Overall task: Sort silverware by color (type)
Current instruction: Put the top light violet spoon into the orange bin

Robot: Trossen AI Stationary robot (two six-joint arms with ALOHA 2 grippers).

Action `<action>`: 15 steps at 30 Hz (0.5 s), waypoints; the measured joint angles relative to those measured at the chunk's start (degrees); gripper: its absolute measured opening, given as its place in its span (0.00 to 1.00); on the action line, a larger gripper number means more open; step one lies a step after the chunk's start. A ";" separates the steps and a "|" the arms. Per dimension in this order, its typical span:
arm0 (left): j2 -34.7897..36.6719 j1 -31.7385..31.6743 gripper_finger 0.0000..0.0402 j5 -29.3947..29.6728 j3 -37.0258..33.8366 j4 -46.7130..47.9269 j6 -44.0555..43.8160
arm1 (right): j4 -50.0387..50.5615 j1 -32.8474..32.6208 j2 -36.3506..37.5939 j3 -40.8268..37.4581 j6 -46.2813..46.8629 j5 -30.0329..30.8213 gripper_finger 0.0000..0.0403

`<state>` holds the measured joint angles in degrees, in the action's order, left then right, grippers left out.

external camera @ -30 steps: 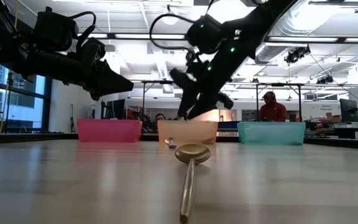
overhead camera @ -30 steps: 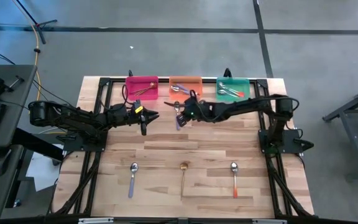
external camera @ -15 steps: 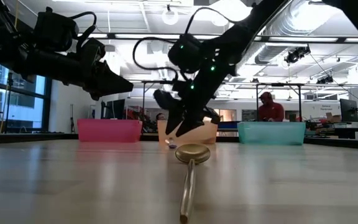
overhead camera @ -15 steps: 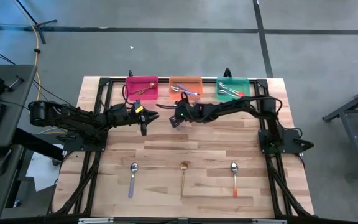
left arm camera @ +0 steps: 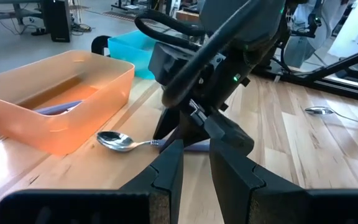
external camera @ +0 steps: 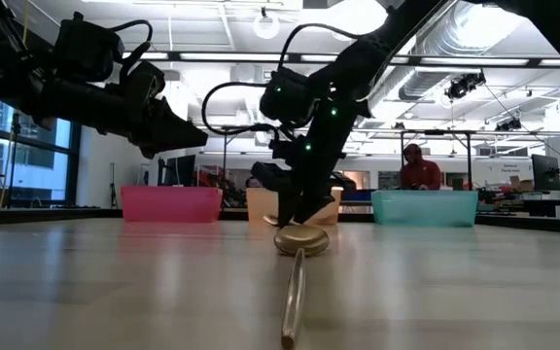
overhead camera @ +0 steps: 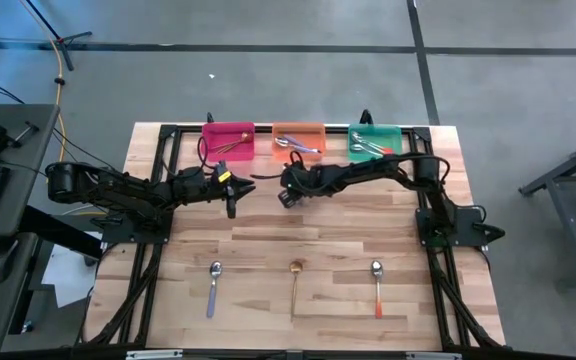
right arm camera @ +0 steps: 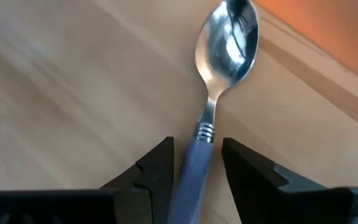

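Observation:
A spoon with a silver bowl [right arm camera: 227,38] and purple-blue handle [right arm camera: 191,171] lies flat on the table just in front of the orange bin [overhead camera: 298,140]. My right gripper [right arm camera: 196,144] is open and low over it, one finger on each side of the handle where it meets the neck. I see a gap on both sides. The left wrist view shows the same spoon [left arm camera: 120,142] under the right gripper [left arm camera: 194,127]. My left gripper [overhead camera: 233,190] hovers open to the left of it, above the table.
A pink bin [overhead camera: 228,140] with gold spoons, the orange bin with purple-handled spoons and a green bin [overhead camera: 375,142] with orange-handled spoons line the far edge. Near the front lie a purple-handled spoon [overhead camera: 214,285], a gold one [overhead camera: 295,283] and an orange-handled one [overhead camera: 377,285].
My right gripper has moved slightly toward the table's left and come down from above the orange bin's front until it is close over the table, astride the spoon lying there. The spoon has stayed in place.

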<state>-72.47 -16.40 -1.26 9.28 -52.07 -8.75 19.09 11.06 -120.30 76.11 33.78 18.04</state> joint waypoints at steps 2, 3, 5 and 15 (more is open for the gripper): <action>0.00 0.00 0.18 0.00 0.00 0.11 0.00 | 1.46 0.39 0.15 0.03 -1.88 -2.01 0.33; 0.00 0.00 0.18 0.00 0.00 0.22 0.00 | 1.81 0.58 0.19 0.03 -3.00 -3.21 0.33; 0.00 0.00 0.18 0.00 0.00 0.28 0.00 | 2.05 0.75 0.19 0.00 -5.38 -5.29 0.33; 0.00 0.00 0.18 0.00 0.00 0.28 -0.02 | 3.58 0.69 0.06 -0.13 -11.03 -8.04 0.21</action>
<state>-72.47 -16.40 -1.26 9.28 -51.79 -8.78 22.67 11.75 -120.25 75.99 22.75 10.00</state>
